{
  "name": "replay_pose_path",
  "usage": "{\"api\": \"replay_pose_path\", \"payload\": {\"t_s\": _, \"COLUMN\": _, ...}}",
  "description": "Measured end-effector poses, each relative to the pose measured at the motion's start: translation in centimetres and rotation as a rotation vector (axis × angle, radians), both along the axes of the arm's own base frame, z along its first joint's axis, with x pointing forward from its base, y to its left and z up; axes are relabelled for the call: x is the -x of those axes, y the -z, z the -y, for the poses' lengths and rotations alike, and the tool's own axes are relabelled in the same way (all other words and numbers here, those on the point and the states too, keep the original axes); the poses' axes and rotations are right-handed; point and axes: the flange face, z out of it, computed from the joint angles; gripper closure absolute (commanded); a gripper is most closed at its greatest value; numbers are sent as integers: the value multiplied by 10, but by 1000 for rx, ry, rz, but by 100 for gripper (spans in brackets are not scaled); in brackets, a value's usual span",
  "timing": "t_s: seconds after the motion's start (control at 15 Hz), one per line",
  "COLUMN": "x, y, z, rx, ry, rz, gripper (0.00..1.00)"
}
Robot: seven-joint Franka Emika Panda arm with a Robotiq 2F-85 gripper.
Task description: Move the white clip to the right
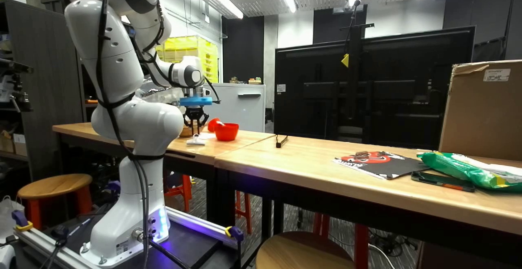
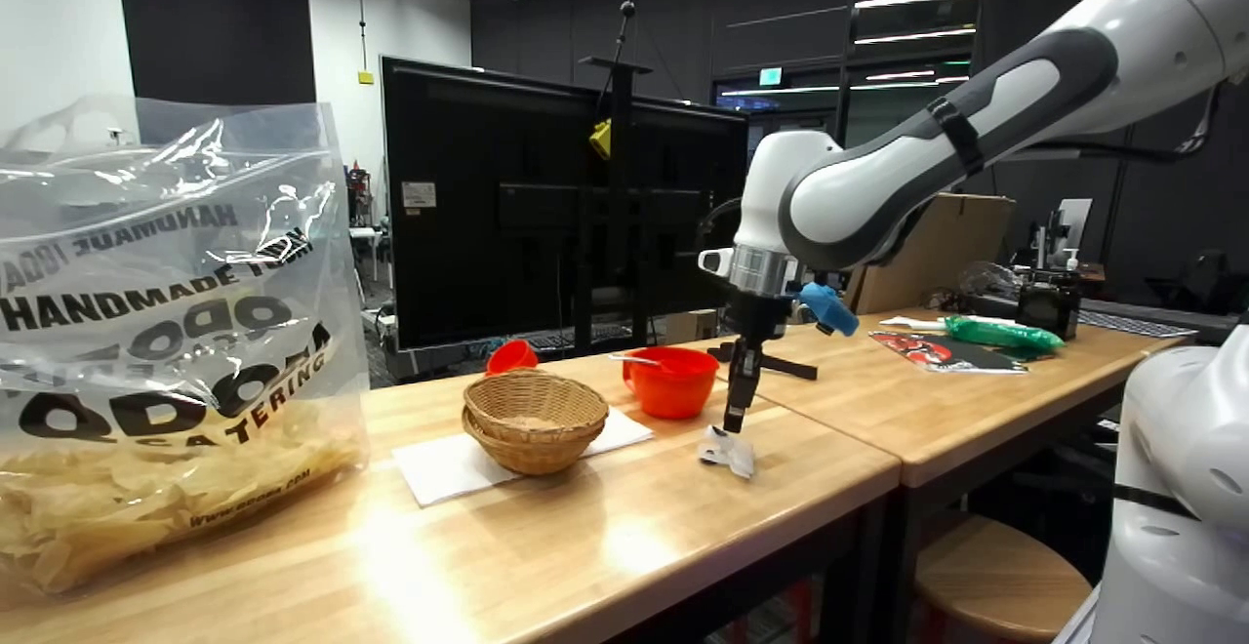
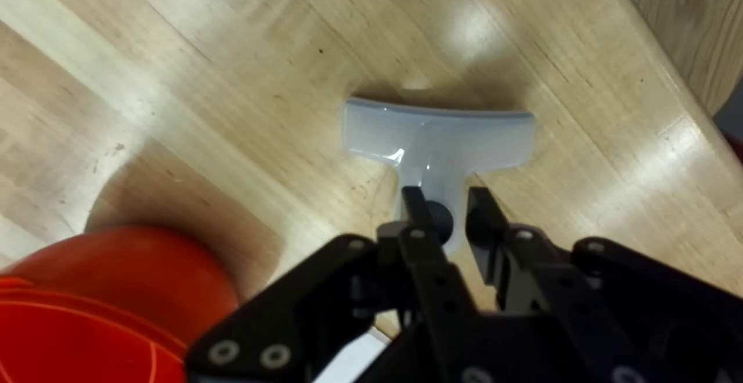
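The white clip [image 3: 441, 139] lies on the wooden table, its wide bar at the top and its stem pointing down in the wrist view. A dark round spot shows on the stem. The clip also shows in both exterior views [image 1: 196, 141] [image 2: 728, 453], right below the fingertips. My gripper [image 3: 446, 206] is open, with a narrow gap between its fingers. The fingertips are over the stem, the left one overlapping its left edge and the right one just beside its right edge. I cannot tell whether they touch it. The gripper points down in both exterior views [image 1: 195, 132] [image 2: 734, 422].
A red bowl [image 2: 671, 385] with a utensil stands close to the gripper; it also shows in the wrist view [image 3: 127, 273]. Stacked wicker baskets [image 2: 535, 420] sit on white paper [image 2: 454, 468]. A large bag of chips [image 2: 176, 351] and a black bracket [image 2: 788, 368] are farther off.
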Motion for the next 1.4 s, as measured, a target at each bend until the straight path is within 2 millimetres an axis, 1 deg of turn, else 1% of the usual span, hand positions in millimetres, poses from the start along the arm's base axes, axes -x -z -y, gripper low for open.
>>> {"api": "replay_pose_path", "payload": {"t_s": 0.27, "x": 2, "y": -5, "z": 0, "rx": 10, "ry": 17, "rz": 16, "gripper": 17}}
{"api": "replay_pose_path", "payload": {"t_s": 0.4, "x": 4, "y": -7, "z": -1, "rx": 11, "ry": 23, "rz": 21, "gripper": 5}}
{"api": "replay_pose_path", "payload": {"t_s": 0.47, "x": 4, "y": -8, "z": -1, "rx": 10, "ry": 27, "rz": 23, "gripper": 1}}
{"api": "replay_pose_path", "payload": {"t_s": 0.67, "x": 6, "y": -5, "z": 0, "rx": 11, "ry": 32, "rz": 17, "gripper": 0}}
{"api": "replay_pose_path", "payload": {"t_s": 1.0, "x": 10, "y": 11, "z": 2, "rx": 22, "ry": 35, "rz": -15, "gripper": 0}}
{"api": "replay_pose_path", "payload": {"t_s": 1.4, "x": 8, "y": 22, "z": 3, "rx": 29, "ry": 37, "rz": -39, "gripper": 0}}
